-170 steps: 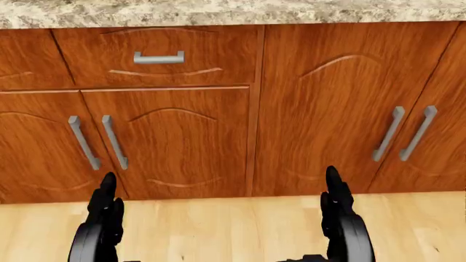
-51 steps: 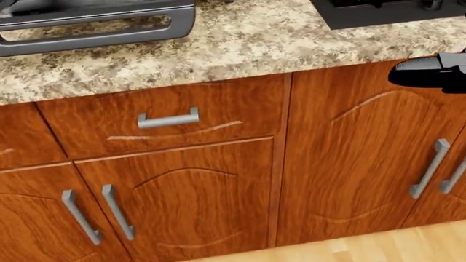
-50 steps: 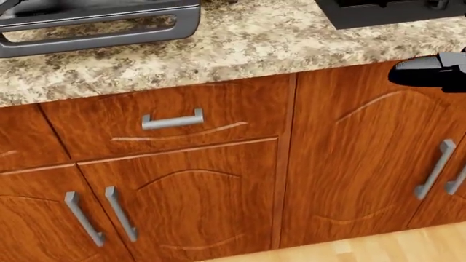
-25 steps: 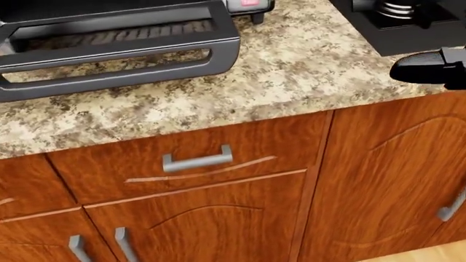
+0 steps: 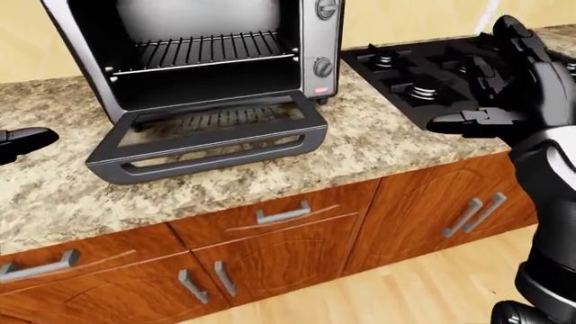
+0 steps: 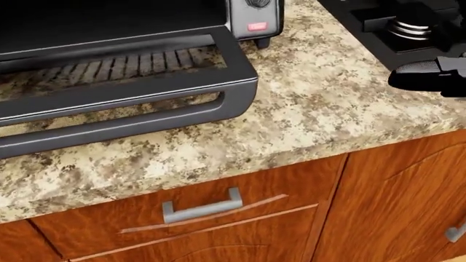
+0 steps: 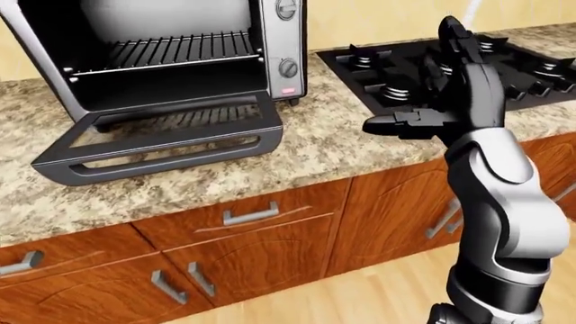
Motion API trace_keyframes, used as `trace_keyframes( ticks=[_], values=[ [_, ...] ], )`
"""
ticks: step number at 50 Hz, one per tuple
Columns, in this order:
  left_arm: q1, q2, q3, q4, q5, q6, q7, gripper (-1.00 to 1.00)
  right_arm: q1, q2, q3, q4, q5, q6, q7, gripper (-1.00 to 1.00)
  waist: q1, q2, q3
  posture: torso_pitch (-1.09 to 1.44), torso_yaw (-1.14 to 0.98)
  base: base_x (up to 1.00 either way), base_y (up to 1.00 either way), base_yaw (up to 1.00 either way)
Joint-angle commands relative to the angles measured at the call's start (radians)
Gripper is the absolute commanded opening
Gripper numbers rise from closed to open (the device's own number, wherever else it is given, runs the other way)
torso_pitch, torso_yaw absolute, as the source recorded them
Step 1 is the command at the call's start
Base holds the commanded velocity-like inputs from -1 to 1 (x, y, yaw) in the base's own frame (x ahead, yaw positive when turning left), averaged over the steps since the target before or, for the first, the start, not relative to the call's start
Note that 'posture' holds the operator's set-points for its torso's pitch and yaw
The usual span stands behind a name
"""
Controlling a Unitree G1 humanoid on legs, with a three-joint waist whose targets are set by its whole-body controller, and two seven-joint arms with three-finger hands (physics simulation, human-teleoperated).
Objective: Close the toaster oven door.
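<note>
Your view took in the granite bench [image 5: 378,152] running across the middle of the left-eye frame, above wooden cabinets [image 5: 270,250]. The toaster oven [image 5: 198,61] stood on it at upper left, its door [image 5: 211,142] dropped flat onto the bench, the rack [image 5: 202,48] visible inside. A black stove [image 5: 423,71] lay at upper right. You had your right hand [image 7: 432,101] raised at the right, over the bench edge beside the stove, its fingers spread open and gripping nothing. Your left hand [image 5: 22,142] barely showed at the left edge; I cannot tell its state.
</note>
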Motion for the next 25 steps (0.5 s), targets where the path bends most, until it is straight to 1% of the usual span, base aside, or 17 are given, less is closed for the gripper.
trace_keyframes(
  ticks=[1, 5, 6, 7, 8, 9, 10, 13, 17, 18, 19, 20, 21, 22, 23, 24, 25],
  values=[
    [-0.023, 0.035, 0.036, -0.028, 0.004, -0.036, 0.006, 1.00, -0.041, -0.016, -0.006, -0.044, 0.007, -0.038, 0.005, 1.00, 0.008, 0.002, -0.026, 0.00, 0.00, 0.20, 0.02, 0.00],
    [-0.025, 0.043, 0.046, -0.021, -0.007, -0.030, 0.010, 1.00, -0.053, -0.024, -0.007, -0.041, 0.011, -0.032, 0.003, 1.00, -0.004, 0.053, -0.008, 0.00, 0.00, 0.20, 0.02, 0.00],
    [-0.024, 0.045, 0.047, -0.021, -0.009, -0.028, 0.012, 1.00, -0.053, -0.024, -0.007, -0.041, 0.012, -0.032, 0.002, 1.00, -0.006, 0.074, -0.010, 0.00, 0.00, 0.20, 0.02, 0.00],
    [-0.024, 0.047, 0.049, -0.021, -0.011, -0.027, 0.016, 1.00, -0.054, -0.025, -0.006, -0.043, 0.013, -0.031, 0.001, 1.00, -0.009, 0.107, -0.023, 0.00, 0.00, 0.20, 0.02, 0.00],
    [-0.021, 0.050, 0.053, -0.019, -0.013, -0.028, 0.016, 1.00, -0.056, -0.027, -0.006, -0.041, 0.013, -0.032, 0.001, 1.00, -0.007, 0.110, -0.039, 0.00, 0.00, 0.20, 0.02, 0.00],
    [-0.017, 0.050, 0.056, -0.020, -0.013, -0.030, 0.015, 1.00, -0.062, -0.029, -0.006, -0.040, 0.016, -0.028, 0.000, 1.00, 0.004, 0.102, -0.022, 0.00, 0.00, 0.20, 0.02, 0.00],
    [-0.013, 0.050, 0.057, -0.017, -0.013, -0.032, 0.013, 1.00, -0.063, -0.030, -0.005, -0.040, 0.016, -0.027, -0.001, 1.00, 0.000, 0.114, -0.014, 0.00, 0.00, 0.20, 0.02, 0.00],
    [0.000, 0.050, 0.070, -0.011, -0.017, -0.034, 0.008, 1.00, -0.064, -0.034, -0.008, -0.041, 0.019, -0.026, -0.002, 1.00, 0.011, 0.089, -0.022, 0.00, 0.00, 0.21, 0.03, 0.00],
    [0.008, 0.052, 0.078, 0.010, -0.017, -0.045, 0.004, 1.00, -0.059, -0.036, -0.011, -0.045, 0.024, -0.024, -0.003, 1.00, 0.017, 0.045, -0.009, 0.00, 0.00, 0.20, 0.04, 0.00],
    [0.011, 0.052, 0.080, 0.009, -0.017, -0.045, 0.003, 1.00, -0.060, -0.036, -0.011, -0.043, 0.024, -0.026, -0.003, 1.00, 0.019, 0.032, -0.011, 0.00, 0.00, 0.20, 0.03, 0.00],
    [0.014, 0.054, 0.083, 0.008, -0.018, -0.044, 0.002, 1.00, -0.061, -0.037, -0.010, -0.043, 0.025, -0.025, -0.003, 1.00, 0.021, 0.016, -0.012, 0.00, 0.00, 0.20, 0.05, 0.00],
    [0.015, 0.054, 0.085, 0.009, -0.019, -0.044, 0.001, 1.00, -0.063, -0.037, -0.010, -0.045, 0.027, -0.023, -0.004, 1.00, 0.023, -0.008, -0.019, 0.00, 0.00, 0.20, 0.05, 0.00],
    [0.018, 0.057, 0.089, 0.011, -0.019, -0.045, -0.002, 1.00, -0.061, -0.036, -0.009, -0.046, 0.027, -0.023, -0.004, 1.00, 0.023, -0.042, -0.030, 0.00, 0.00, 0.20, 0.05, 0.00],
    [0.019, 0.058, 0.091, 0.018, -0.018, -0.049, -0.005, 1.00, -0.062, -0.036, -0.009, -0.045, 0.027, -0.024, -0.005, 1.00, 0.015, -0.003, -0.023, 0.00, 0.00, 0.19, 0.05, 0.00],
    [0.018, 0.063, 0.094, 0.022, -0.020, -0.046, -0.005, 1.00, -0.062, -0.036, -0.009, -0.045, 0.028, -0.024, -0.006, 1.00, 0.013, -0.017, -0.023, 0.00, 0.00, 0.20, 0.05, 0.00],
    [0.018, 0.066, 0.098, 0.027, -0.023, -0.045, -0.004, 1.00, -0.063, -0.036, -0.008, -0.046, 0.028, -0.024, -0.006, 1.00, 0.011, -0.018, -0.023, 0.00, 0.00, 0.20, 0.05, 0.00],
    [0.022, 0.067, 0.103, 0.032, -0.026, -0.047, -0.007, 1.00, -0.063, -0.036, -0.007, -0.045, 0.028, -0.025, -0.006, 1.00, 0.006, -0.012, -0.025, 0.00, 0.00, 0.20, 0.05, 0.00]
  ],
)
